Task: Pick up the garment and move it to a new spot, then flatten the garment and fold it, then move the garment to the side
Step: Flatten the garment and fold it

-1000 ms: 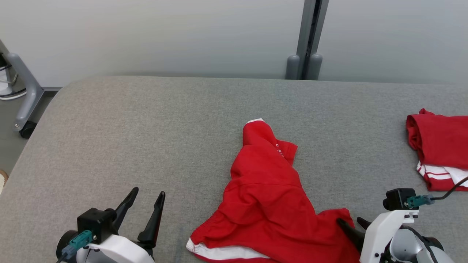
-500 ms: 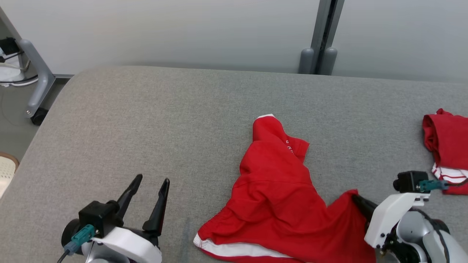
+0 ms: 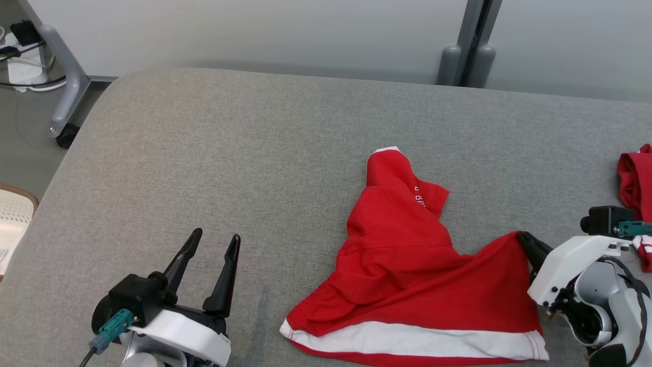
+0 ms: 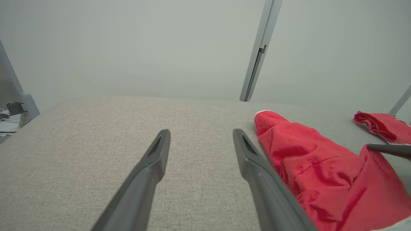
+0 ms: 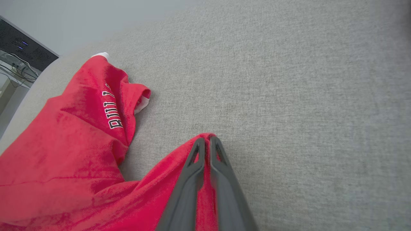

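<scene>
Head view shows the red garment [image 3: 407, 265] crumpled near the front edge of the grey surface [image 3: 229, 153], right of middle. The right gripper [image 3: 524, 238] is clenched on its right corner. The left gripper [image 3: 216, 234] stands spread and empty to its left, apart from the cloth.

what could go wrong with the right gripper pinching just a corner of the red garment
1. The right gripper is shut on only a thin corner of the garment; it may slip out when lifted.
2. The left gripper is open and apart from the garment, so a one-handed lift could drag and bunch the rest.
3. Another red garment lies beside the right arm; the two could tangle.
</scene>
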{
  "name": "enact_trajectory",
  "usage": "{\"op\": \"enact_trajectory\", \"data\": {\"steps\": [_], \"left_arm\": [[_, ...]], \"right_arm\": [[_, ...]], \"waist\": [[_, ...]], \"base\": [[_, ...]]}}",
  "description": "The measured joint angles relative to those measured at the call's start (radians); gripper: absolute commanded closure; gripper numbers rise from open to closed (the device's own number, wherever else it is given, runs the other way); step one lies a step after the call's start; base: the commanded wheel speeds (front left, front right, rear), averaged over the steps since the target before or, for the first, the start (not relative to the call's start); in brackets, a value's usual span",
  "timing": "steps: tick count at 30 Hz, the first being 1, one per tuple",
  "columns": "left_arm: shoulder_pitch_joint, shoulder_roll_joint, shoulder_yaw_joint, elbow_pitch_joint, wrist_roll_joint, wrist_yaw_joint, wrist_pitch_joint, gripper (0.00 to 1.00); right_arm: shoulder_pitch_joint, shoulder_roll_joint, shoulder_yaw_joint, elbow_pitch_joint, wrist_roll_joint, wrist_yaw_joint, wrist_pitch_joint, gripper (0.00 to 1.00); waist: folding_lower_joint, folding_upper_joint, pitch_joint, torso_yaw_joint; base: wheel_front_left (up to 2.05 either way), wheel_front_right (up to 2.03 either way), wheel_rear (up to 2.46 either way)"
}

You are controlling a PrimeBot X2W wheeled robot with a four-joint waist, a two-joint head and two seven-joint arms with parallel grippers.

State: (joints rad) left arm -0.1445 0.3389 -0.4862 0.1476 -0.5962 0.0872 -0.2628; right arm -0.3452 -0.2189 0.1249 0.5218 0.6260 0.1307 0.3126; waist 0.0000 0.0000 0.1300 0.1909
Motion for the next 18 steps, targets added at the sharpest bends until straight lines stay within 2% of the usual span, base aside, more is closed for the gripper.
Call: {"op": "enact_trajectory", "data": {"steps": [1,8,18], "left_arm": [[0.002,-0.006,0.010,0.003,0.007,-0.006,-0.001,0.00],[0.028,-0.046,0.102,-0.010,0.071,-0.039,-0.001,0.00],[0.106,-0.082,0.239,-0.040,0.155,-0.075,-0.001,0.00]], "right_arm": [[-0.005,0.002,-0.001,0.008,0.000,0.000,-0.009,0.00],[-0.015,-0.002,0.009,0.026,0.000,0.000,-0.097,0.00],[0.046,-0.011,0.018,-0.140,-0.006,0.000,-0.317,0.00]], "waist": [[0.0000,0.0000,-0.001,-0.001],[0.0000,0.0000,-0.027,-0.026],[0.0000,0.0000,-0.092,-0.089]], "base": [[0.00,0.00,0.00],[0.00,0.00,0.00],[0.00,0.00,0.00]]}}
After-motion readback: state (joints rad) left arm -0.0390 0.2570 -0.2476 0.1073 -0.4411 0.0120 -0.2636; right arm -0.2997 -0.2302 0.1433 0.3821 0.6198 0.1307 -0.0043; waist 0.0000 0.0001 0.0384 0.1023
